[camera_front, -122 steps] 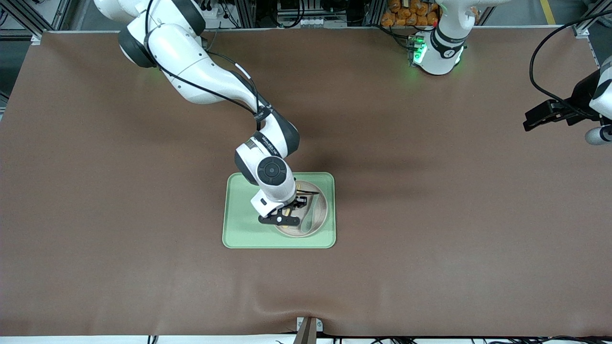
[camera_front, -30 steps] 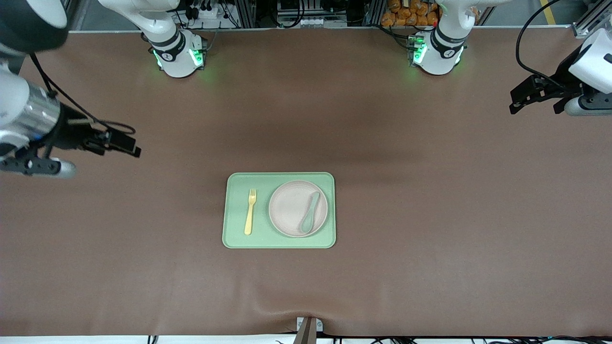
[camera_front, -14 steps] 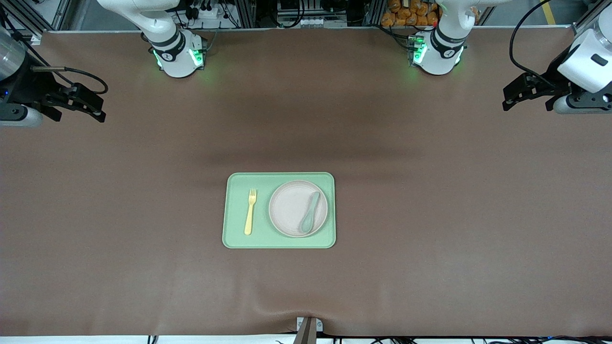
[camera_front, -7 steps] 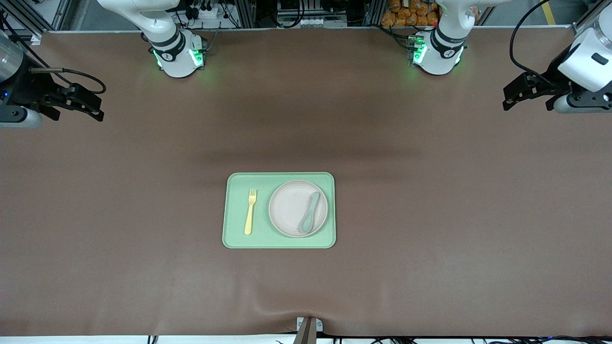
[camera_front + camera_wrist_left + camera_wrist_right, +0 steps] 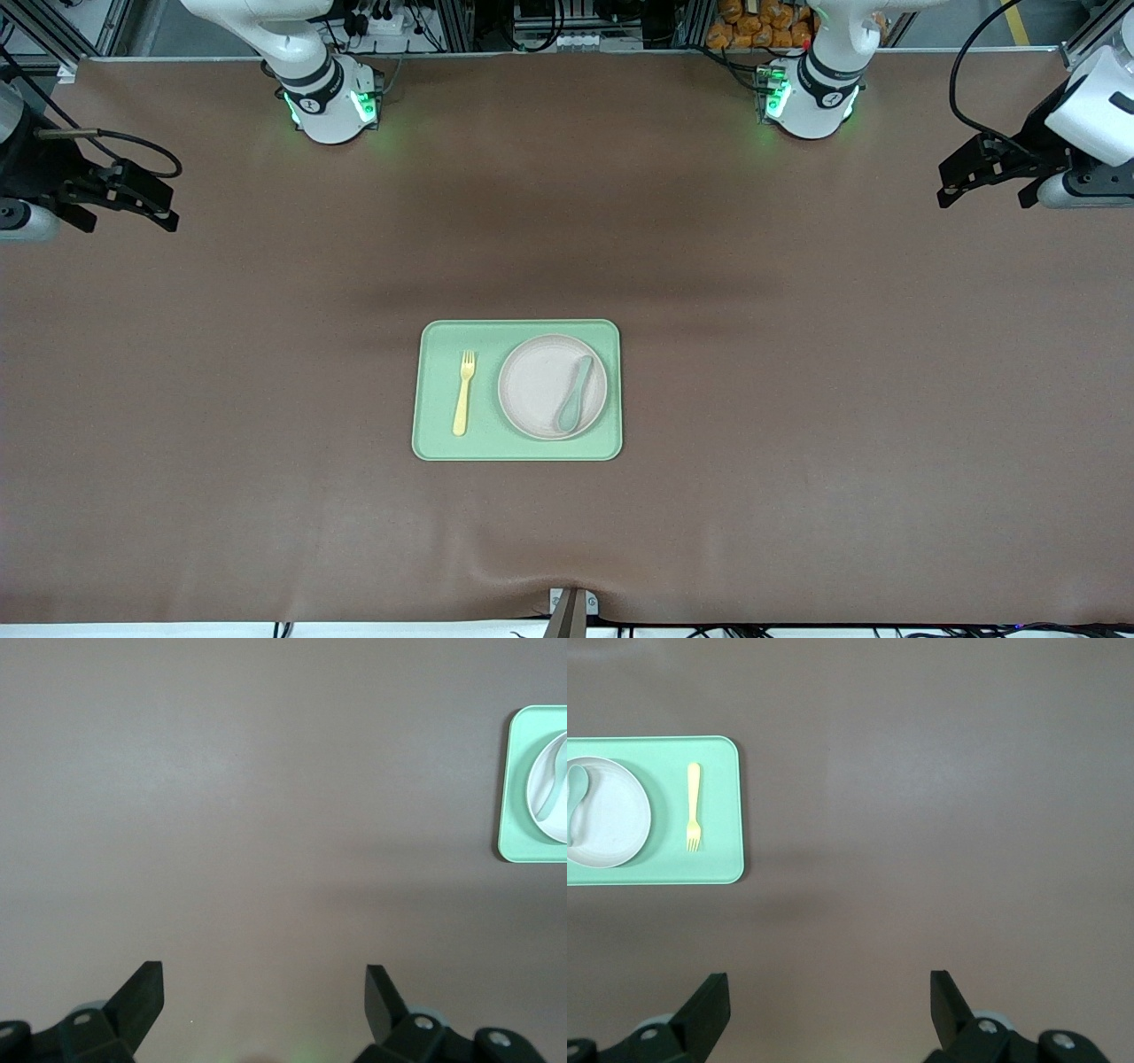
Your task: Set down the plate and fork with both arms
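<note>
Both grippers hang open and empty, left gripper (image 5: 966,173) upper right, right gripper (image 5: 133,199) upper left. Your plate (image 5: 540,386) and fork (image 5: 462,392) rest on the tray (image 5: 434,447) at centre; judge placement finished and keep clear.

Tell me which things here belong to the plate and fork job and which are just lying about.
Part of the job:
plate, on the tray
fork, on the tray beside the plate
left gripper, open, over the table's left-arm end
right gripper, open, over the table's right-arm end

Just there:
green tray
grey-green spoon, lying on the plate
</note>
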